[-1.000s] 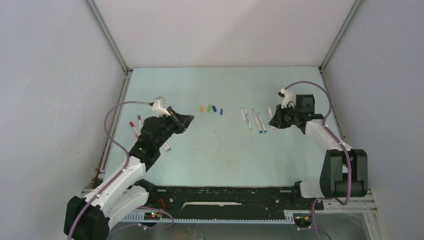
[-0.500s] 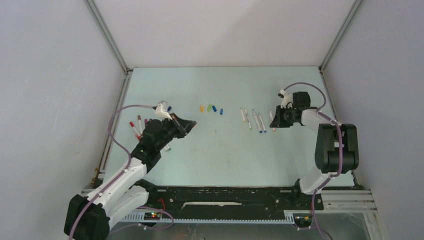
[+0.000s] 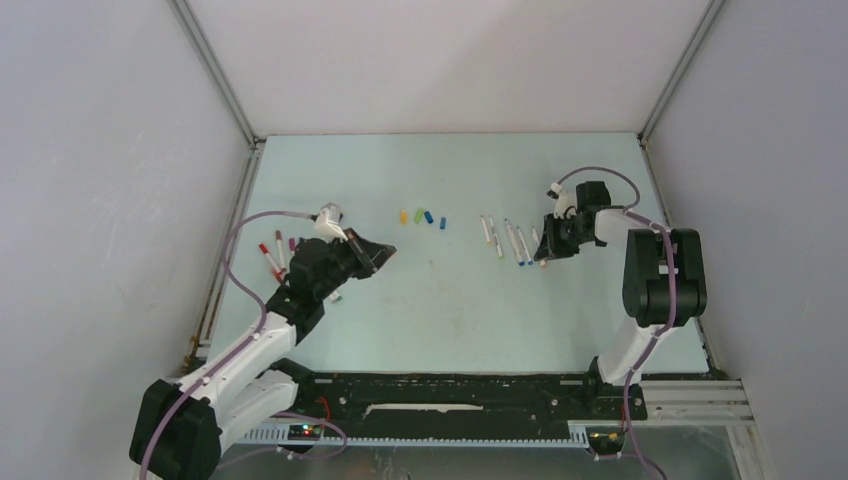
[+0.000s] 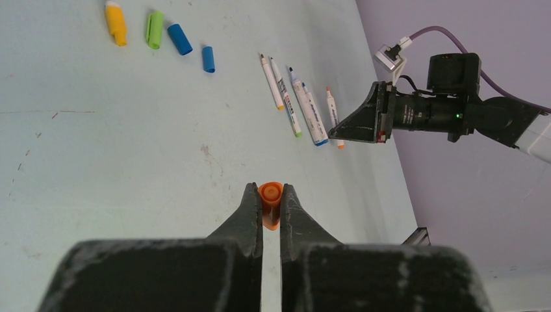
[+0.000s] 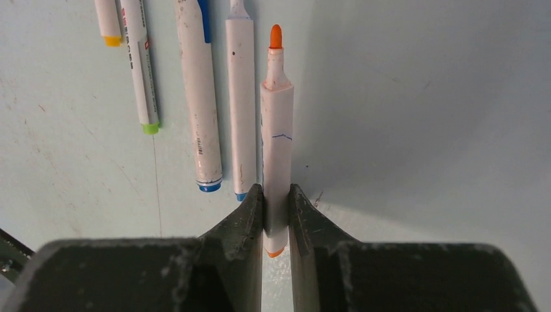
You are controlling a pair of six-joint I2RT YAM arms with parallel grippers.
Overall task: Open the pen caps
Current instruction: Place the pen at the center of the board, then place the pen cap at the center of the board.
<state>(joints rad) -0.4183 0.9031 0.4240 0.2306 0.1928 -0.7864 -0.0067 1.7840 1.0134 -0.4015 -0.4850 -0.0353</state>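
My left gripper point(image 4: 269, 188) is shut on a small orange pen cap point(image 4: 270, 195), held above the table left of centre point(image 3: 383, 251). Loose pen caps lie in a row at the back middle: yellow point(image 3: 403, 216), green point(image 3: 418, 215) and two blue point(image 3: 428, 216). My right gripper point(image 5: 277, 190) sits low at the right end of a row of uncapped pens, its jaws pressed against both sides of the white orange-tipped pen point(image 5: 277, 130). That pen lies parallel to the others, level with them.
Several white uncapped pens point(image 5: 198, 97) lie side by side just left of the orange pen. Capped pens, red and purple among them point(image 3: 270, 255), lie near the left wall, one more beside the left arm point(image 3: 335, 295). Grey walls enclose the table.
The right arm has folded in and brought the orange pen down beside the pen row. The left gripper, still holding the orange cap, drifted slightly right.
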